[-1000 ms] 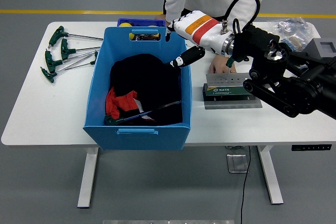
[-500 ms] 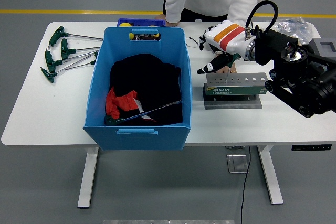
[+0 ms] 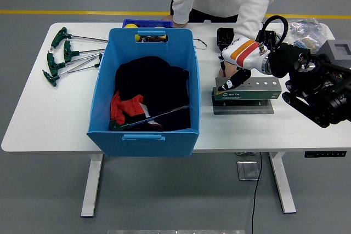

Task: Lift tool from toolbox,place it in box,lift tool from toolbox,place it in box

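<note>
The grey-green toolbox [image 3: 255, 92], a slotted SATA tool stand, sits on the table right of the blue box [image 3: 101, 86]. My right hand [image 3: 229, 83], white with a red-orange stripe, hangs over the stand's left end, fingers relaxed and holding nothing. Inside the blue box a long tool [image 3: 153, 117] with a green handle lies across black and red cloth [image 3: 151, 86]. My left arm is out of sight.
Several green T-handle wrenches [image 3: 66, 56] lie at the table's far left. A person stands at the far side; one hand [image 3: 179, 24] rests behind the blue box, the other is behind my hand. A black case [image 3: 226, 36], plastic bag [image 3: 304, 28] and grey box [image 3: 337, 47] sit at back right.
My right hand moved from above the blue box's right rim rightward and down to the toolbox's left end. The tool in the blue box stayed put.
</note>
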